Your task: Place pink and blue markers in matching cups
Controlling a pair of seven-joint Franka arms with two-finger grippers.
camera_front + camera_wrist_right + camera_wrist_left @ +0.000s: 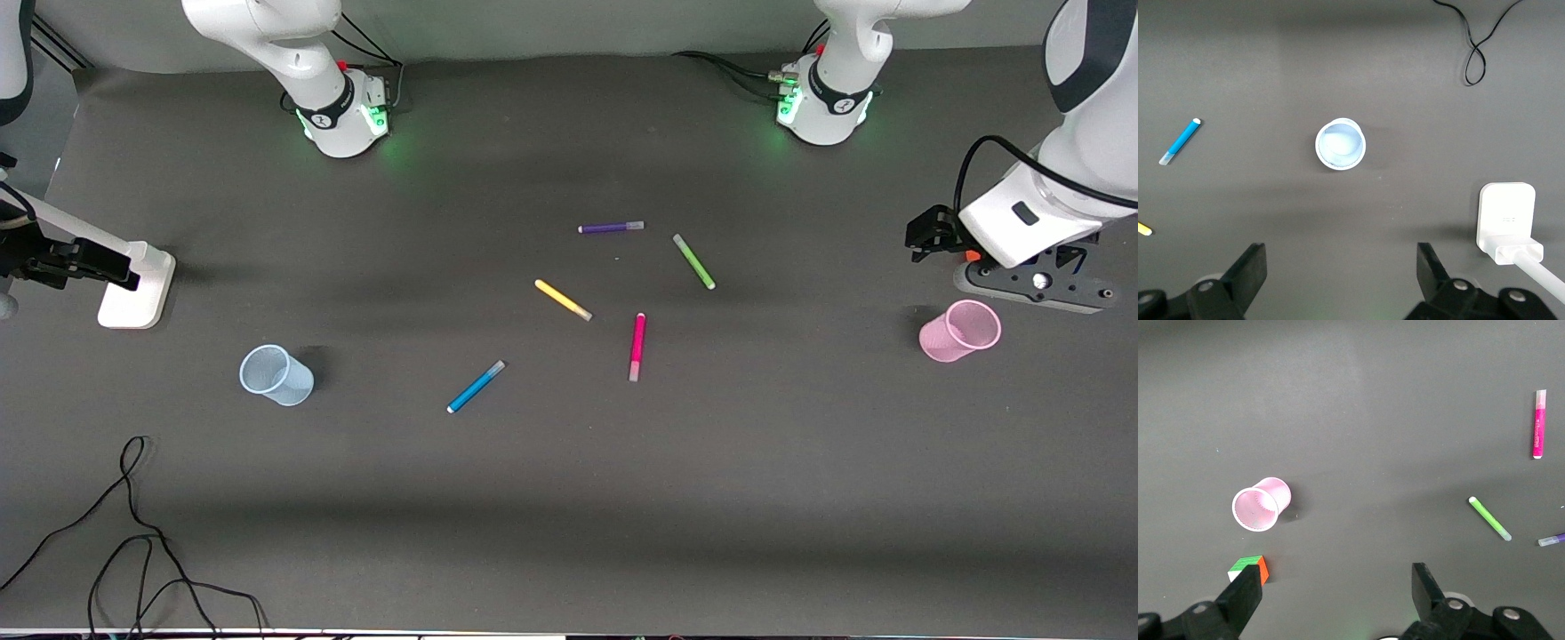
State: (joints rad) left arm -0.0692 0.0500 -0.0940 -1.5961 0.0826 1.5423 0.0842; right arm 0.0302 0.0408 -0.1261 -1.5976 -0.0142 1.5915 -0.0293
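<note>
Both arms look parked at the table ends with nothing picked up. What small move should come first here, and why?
Probably the left gripper, open over the table's end by the pink cup, should swing toward the pink marker and lower over it. That marker lies flat, clear of the other pens. The right gripper, also open, waits above the blue cup; the blue marker lies nearer that cup.

5 markers (637,346) are scattered mid-table between 2 upright cups (276,375), 1 cup set toward each arm's end of the table (569,533).
</note>
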